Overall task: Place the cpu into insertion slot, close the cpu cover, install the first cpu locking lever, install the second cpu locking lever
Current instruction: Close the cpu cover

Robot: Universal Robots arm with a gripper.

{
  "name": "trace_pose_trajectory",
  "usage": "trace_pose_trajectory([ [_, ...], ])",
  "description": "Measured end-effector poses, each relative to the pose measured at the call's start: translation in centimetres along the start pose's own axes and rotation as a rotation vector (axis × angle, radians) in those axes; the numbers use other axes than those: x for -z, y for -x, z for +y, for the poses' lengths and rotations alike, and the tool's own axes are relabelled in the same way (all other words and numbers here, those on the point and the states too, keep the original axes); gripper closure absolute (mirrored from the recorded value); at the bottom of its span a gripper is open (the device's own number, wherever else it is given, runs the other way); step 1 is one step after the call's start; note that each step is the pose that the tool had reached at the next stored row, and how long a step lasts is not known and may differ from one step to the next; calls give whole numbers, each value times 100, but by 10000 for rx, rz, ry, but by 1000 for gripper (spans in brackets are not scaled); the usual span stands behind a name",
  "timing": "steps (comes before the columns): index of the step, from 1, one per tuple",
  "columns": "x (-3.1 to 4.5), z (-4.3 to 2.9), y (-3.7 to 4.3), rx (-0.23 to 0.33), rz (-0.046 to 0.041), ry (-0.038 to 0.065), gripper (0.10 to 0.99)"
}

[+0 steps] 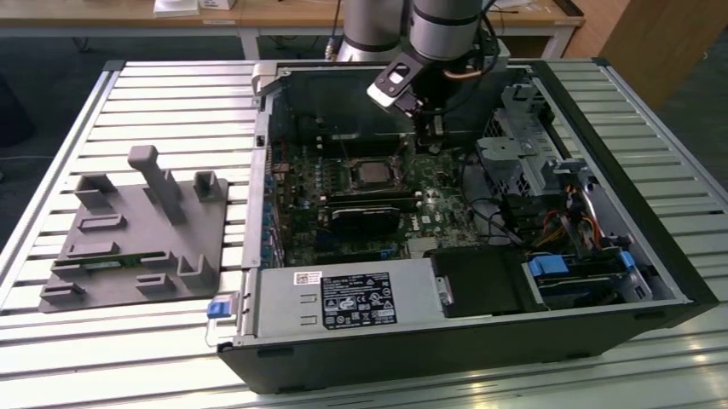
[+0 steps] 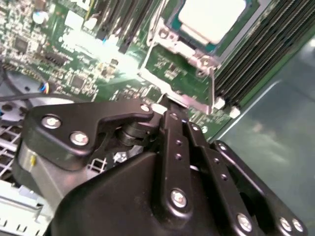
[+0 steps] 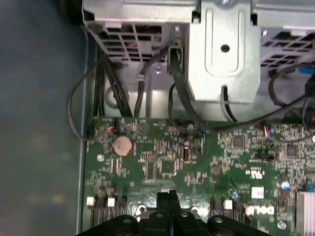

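The cpu lies flat in the insertion slot on the green motherboard inside the open computer case. Its pale metal top shows in the second wrist view, framed by the silvery cpu cover, which lies down around it. My gripper hangs low over the board just to the exterior view's right of the socket and slightly farther back. Its black fingers are shut together with the tips right by the socket's metal edge; whether they touch it I cannot tell. The same tips press together in the first wrist view.
A grey fixture with upright blocks sits on the slatted table at the exterior view's left. Inside the case are a long black card, a labelled power supply, a metal drive cage with cables, memory slots and a coin battery.
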State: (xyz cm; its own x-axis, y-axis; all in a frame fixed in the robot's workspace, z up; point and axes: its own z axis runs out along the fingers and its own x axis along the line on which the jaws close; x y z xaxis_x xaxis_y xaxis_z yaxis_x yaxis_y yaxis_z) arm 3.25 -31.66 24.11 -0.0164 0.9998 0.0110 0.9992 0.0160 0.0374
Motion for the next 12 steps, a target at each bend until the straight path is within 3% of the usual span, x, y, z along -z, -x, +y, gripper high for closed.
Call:
trace_pose_trajectory([
  [7,3,-76,-2,0,-2,-20,980],
  [12,5,-203,-3,-1,1,-20,980],
])
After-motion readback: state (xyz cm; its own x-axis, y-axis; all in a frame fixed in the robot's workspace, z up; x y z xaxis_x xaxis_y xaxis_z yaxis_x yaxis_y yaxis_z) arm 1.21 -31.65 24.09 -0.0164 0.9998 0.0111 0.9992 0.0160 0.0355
